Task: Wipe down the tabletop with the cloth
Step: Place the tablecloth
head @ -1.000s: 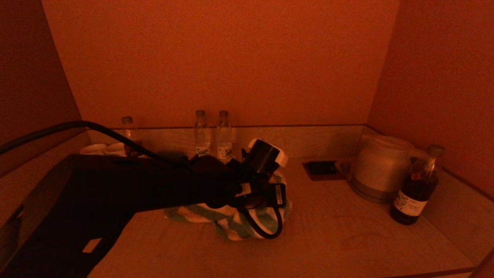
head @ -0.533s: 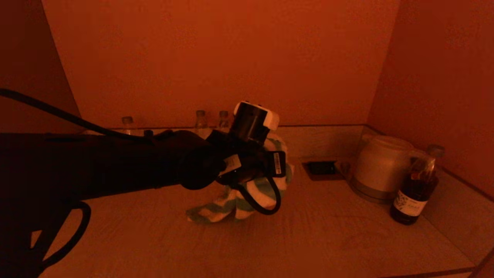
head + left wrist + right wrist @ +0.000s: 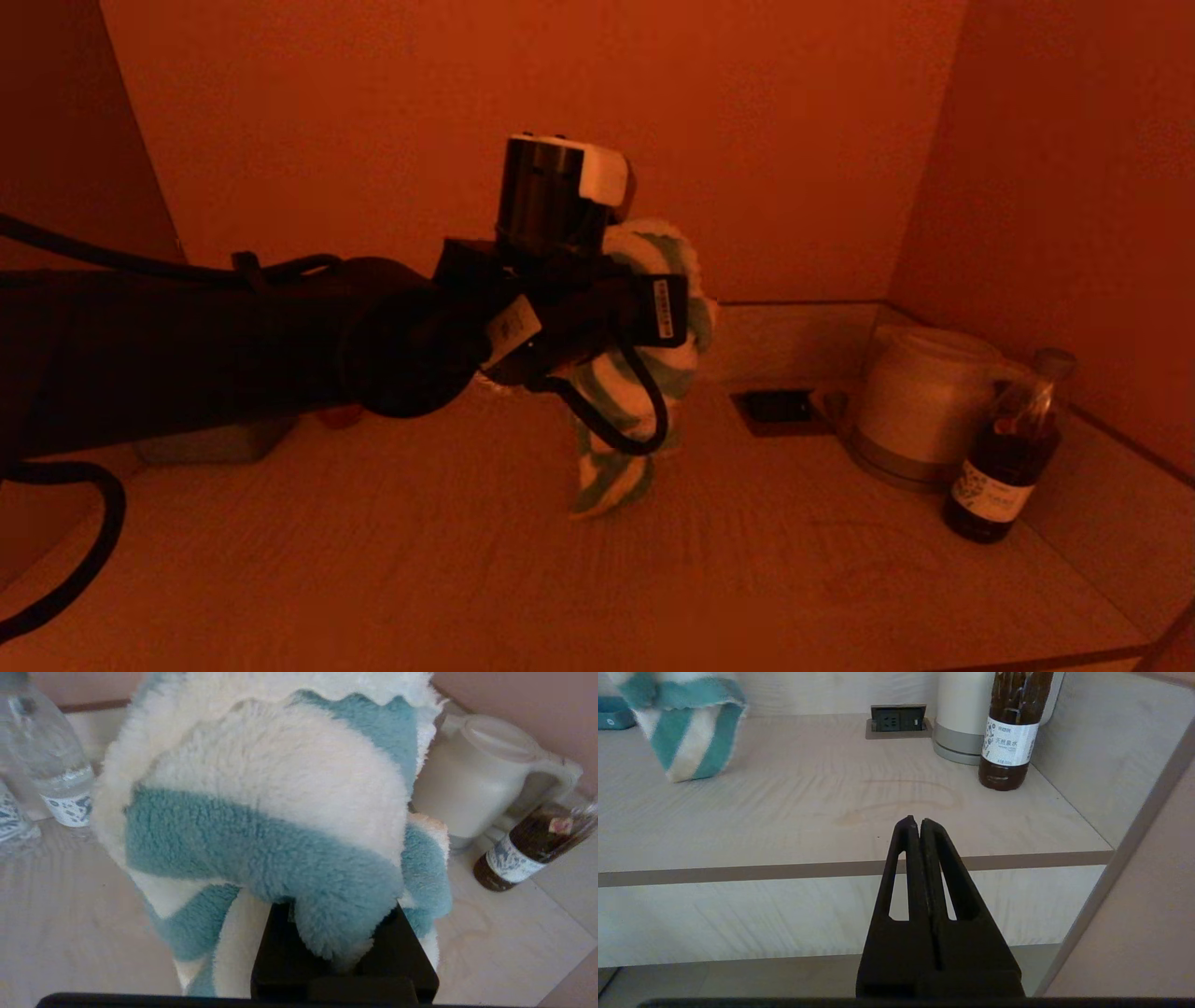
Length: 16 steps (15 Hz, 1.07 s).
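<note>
A fluffy cloth (image 3: 653,271) with teal and white stripes hangs from my left gripper (image 3: 644,317), lifted clear above the pale wooden tabletop (image 3: 467,560). In the left wrist view the cloth (image 3: 280,826) bulges over the black fingers (image 3: 280,961), which are shut on a fold of it. Its lower end (image 3: 686,732) also shows in the right wrist view, dangling just above the tabletop (image 3: 831,798). My right gripper (image 3: 919,823) is shut and empty, parked in front of the table's front edge.
A white kettle (image 3: 920,397) and a dark bottle (image 3: 1004,457) stand at the right, against the side wall. A socket plate (image 3: 780,409) lies left of the kettle. Clear water bottles (image 3: 51,765) stand at the back. Walls close in on three sides.
My left gripper has risen with the cloth, from resting on the tabletop to hanging well above it, and has hardly shifted sideways. The right arm has not moved.
</note>
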{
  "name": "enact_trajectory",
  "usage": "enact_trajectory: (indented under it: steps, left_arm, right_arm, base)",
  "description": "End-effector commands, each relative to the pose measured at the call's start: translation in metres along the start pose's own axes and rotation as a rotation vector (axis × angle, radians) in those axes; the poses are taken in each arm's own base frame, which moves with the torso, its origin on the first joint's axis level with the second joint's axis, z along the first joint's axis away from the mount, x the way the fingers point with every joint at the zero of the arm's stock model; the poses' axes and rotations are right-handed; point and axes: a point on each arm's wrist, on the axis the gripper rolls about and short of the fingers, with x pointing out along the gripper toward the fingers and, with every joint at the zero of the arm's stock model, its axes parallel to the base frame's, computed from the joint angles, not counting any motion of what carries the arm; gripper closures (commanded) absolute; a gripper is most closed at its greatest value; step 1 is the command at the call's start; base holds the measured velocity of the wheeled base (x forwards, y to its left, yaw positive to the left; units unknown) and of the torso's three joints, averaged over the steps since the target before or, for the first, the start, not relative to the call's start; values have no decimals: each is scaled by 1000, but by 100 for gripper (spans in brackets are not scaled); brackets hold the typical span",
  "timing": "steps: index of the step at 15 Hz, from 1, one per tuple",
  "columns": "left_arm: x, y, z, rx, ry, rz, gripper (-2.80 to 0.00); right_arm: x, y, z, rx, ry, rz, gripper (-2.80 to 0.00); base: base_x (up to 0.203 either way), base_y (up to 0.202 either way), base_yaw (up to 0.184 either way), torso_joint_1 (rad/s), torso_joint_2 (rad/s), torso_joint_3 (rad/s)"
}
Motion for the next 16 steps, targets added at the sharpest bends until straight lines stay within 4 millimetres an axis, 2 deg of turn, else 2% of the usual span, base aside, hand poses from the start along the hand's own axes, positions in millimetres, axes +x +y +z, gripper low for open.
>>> enact_trajectory:
  steps: [1,2,4,7,8,10,12,13,15,16]
  left_arm:
    - [-5,0,5,-5,-15,-2,0]
    - [-8,-2,11,7,-42,-12,0]
    - [-42,-9,54,37,-237,-66,0]
    - [-46,-12,57,39,-262,-79,0]
    - [-42,-16,46,20,-230,-80,0]
    - [-27,-21,4,2,-103,-65,0]
    - [-25,-23,-1,-8,-89,-64,0]
    - [-17,-21,-15,-14,-47,-54,0]
    - [0,-13,-64,-5,94,-13,0]
    - [1,-12,-69,-10,106,-9,0]
  right_arm:
    - [0,0,0,0,1,0,0]
    - [0,0,0,0,1,0,0]
    - [0,0,0,0,1,0,0]
    - [0,0,0,-1,1,0,0]
    - [0,0,0,-2,1,0,0]
    - [0,0,0,0,1,0,0]
    - [0,0,0,0,1,0,0]
    - [0,0,0,0,1,0,0]
    - [0,0,0,0,1,0,0]
    - [0,0,0,0,1,0,0]
  base:
    - [0,0,0,0,0,0]
    - [0,0,0,0,0,0]
    - [0,0,0,0,0,0]
    - [0,0,0,0,0,0]
    - [0,0,0,0,0,0]
    - [0,0,0,0,0,0]
    - [0,0,0,0,0,0]
    - [0,0,0,0,0,0]
    - [0,0,0,0,0,0]
    - [0,0,0,0,0,0]
